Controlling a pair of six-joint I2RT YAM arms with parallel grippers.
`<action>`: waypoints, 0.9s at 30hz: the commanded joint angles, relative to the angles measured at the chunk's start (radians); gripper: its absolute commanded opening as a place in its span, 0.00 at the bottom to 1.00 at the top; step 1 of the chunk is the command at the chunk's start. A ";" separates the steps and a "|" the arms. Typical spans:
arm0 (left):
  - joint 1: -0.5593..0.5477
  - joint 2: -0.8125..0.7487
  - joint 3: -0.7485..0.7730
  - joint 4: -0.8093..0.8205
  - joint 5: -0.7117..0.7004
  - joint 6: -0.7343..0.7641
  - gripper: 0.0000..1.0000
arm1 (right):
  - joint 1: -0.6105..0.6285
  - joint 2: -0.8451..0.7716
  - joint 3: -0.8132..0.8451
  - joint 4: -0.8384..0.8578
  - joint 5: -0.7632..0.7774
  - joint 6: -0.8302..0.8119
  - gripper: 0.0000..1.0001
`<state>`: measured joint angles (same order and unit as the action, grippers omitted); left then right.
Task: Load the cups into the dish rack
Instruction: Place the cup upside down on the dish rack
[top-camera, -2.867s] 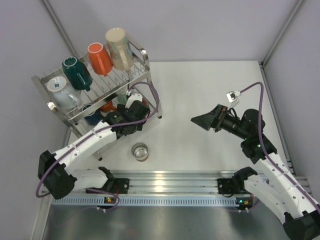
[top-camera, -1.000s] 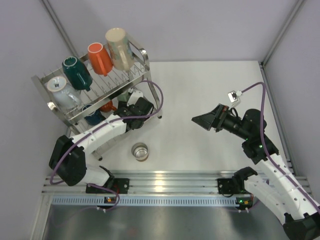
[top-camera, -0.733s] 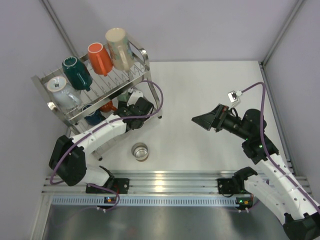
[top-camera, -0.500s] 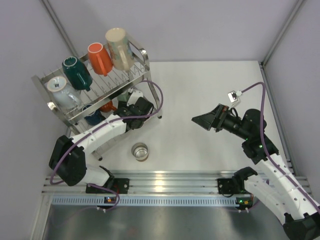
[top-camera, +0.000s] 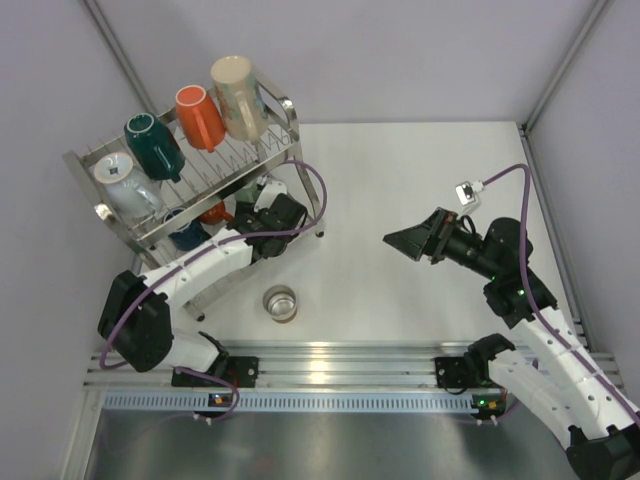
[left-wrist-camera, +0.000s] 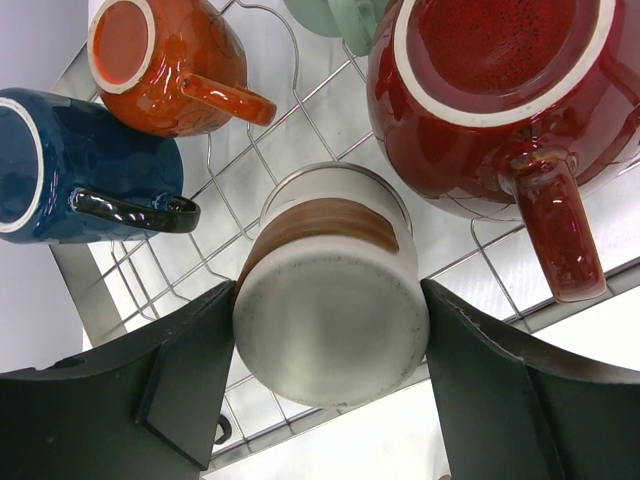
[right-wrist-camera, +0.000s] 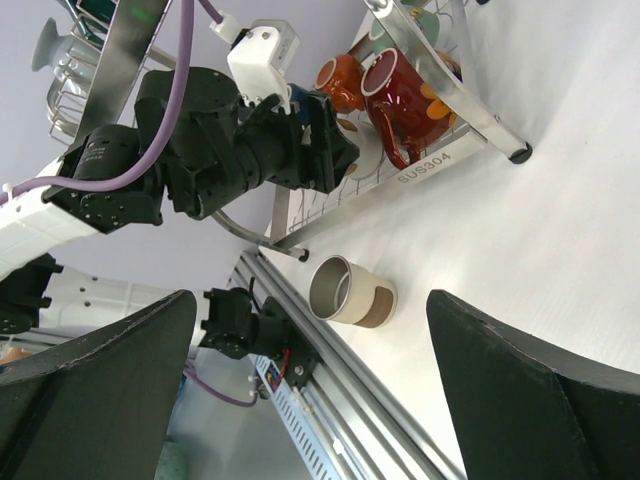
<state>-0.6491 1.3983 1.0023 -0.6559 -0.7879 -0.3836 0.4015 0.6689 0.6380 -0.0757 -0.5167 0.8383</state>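
Your left gripper (left-wrist-camera: 330, 325) has fingers (left-wrist-camera: 180, 375) hugging a small brown-banded stoneware cup (left-wrist-camera: 330, 290) on the steel wire dish rack (top-camera: 285, 105), lower tier; squeezing or not, can't tell. Cup's mouth is hidden. Your right gripper (top-camera: 403, 241) gapes empty above the open white table (top-camera: 400, 165).

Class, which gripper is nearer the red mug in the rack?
Left. The left gripper has its fingers around a brown-banded cup in the rack, right beside the red mug; the right gripper hovers open over the table, well away from it.
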 joint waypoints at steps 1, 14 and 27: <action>0.003 -0.032 0.050 0.009 -0.010 0.011 0.77 | -0.003 0.000 0.020 0.042 0.003 -0.007 1.00; 0.003 -0.033 0.059 -0.017 -0.020 0.008 0.78 | -0.003 0.005 0.017 0.050 0.001 -0.005 0.99; 0.014 0.037 0.093 -0.013 -0.031 -0.031 0.79 | -0.003 -0.008 0.020 0.039 0.004 -0.011 0.99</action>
<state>-0.6449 1.4227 1.0447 -0.6819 -0.7837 -0.3748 0.4015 0.6754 0.6373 -0.0750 -0.5167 0.8383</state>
